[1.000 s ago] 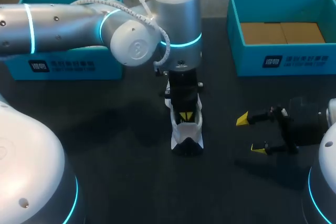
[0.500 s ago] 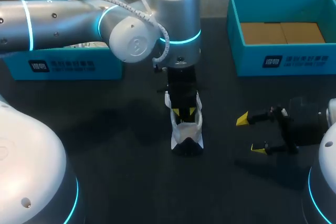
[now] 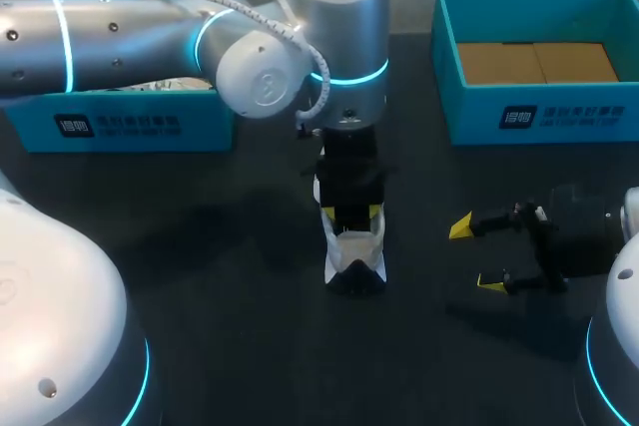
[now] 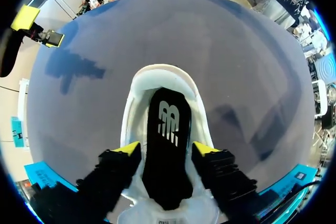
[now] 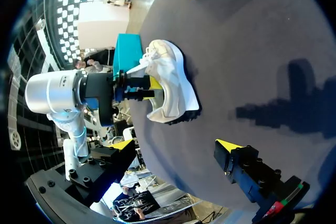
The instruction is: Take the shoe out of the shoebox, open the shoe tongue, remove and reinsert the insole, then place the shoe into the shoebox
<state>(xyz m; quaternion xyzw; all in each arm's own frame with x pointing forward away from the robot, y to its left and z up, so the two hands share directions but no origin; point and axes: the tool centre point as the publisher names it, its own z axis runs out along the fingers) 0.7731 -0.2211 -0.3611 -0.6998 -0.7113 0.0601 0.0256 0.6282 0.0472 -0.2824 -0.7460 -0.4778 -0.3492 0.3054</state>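
While the insole is being reseated: the shoe (image 3: 354, 258) is being kept upright on the tabletop (image 3: 220, 246), between the left teal box (image 3: 120, 127) and the right teal box (image 3: 539, 117), outside both.
Change: the left hand (image 3: 351, 213) is being drawn slightly toward the toe, and its yellow tips are being spread wider than a second ago.
Meaning: the insole (image 4: 167, 135) is judged as being let go inside the shoe; boxing is being left outstanding.
Left hand: released; its fingers are being held apart just beside the black insole's edges, and firm contact cannot be told.
Right hand (image 3: 475, 255): released, with nothing being held; it is being parked over the tabletop, apart from the shoe.
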